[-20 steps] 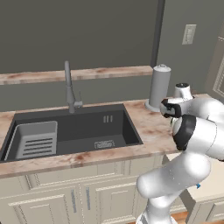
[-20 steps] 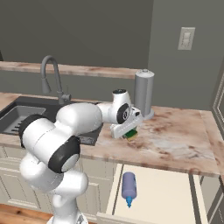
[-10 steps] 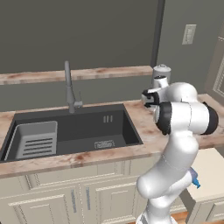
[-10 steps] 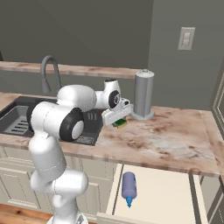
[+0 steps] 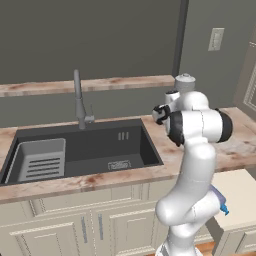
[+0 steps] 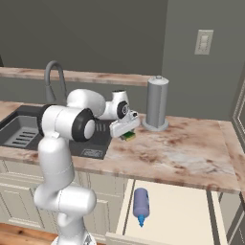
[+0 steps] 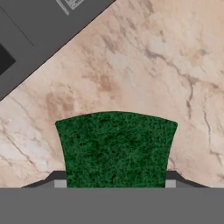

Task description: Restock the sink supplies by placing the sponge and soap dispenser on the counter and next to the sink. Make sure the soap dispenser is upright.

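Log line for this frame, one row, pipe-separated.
phase: carry | hand: shut on yellow-and-green sponge | over marble-look counter right of dark sink | lavender soap bottle: lying in open drawer

The arm now reaches farther left toward the sink, carrying the sponge lower over the bench.

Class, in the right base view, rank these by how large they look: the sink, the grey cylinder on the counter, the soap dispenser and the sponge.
1. The sink, though the arm hides part of it.
2. The grey cylinder.
3. The soap dispenser, lying in the open drawer nearer the camera, so it looks enlarged.
4. The sponge, mostly hidden in the gripper.
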